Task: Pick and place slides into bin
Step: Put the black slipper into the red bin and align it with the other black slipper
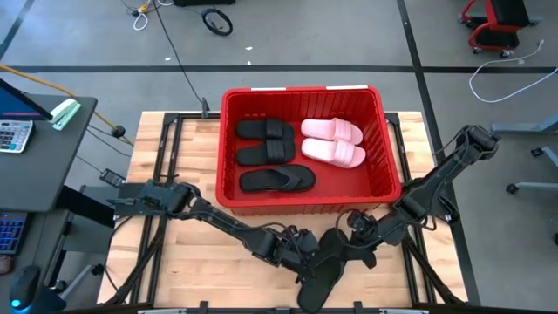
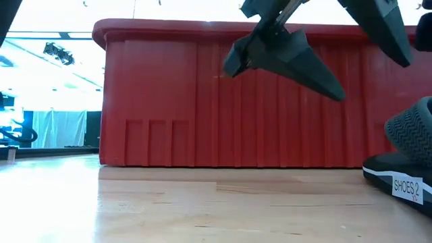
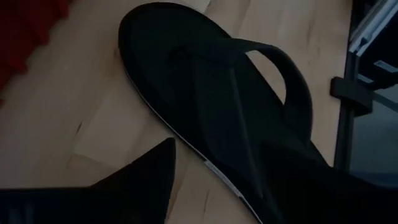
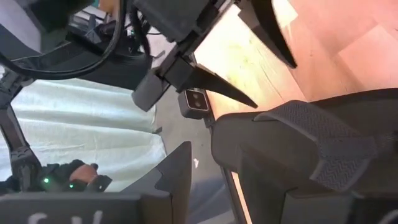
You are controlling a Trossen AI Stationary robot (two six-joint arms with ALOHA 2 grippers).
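Flip-flop (image 1: 324, 270), the last black thong sandal outside the bin (image 1: 228, 148), lies on the wooden table (image 1: 174, 262) near its front edge, between the two grippers and just in front of the red crate, which already holds four slides and a flip-flop. To do this step well, one gripper should, in my judgement, take firm hold of the sole edge or the strap, lift it clear of the tall rim, and only then carry it over the free space beside the other black flip-flop (image 1: 277, 180). The left gripper (image 1: 292, 249) hangs just above the sandal with its jaws apart and nothing between them, one finger (image 3: 146, 180) beside the sole's edge. The right gripper (image 1: 362, 231) sits at the sandal's other end; one finger (image 4: 177, 177) shows beside the sole, but I cannot tell whether it grips.
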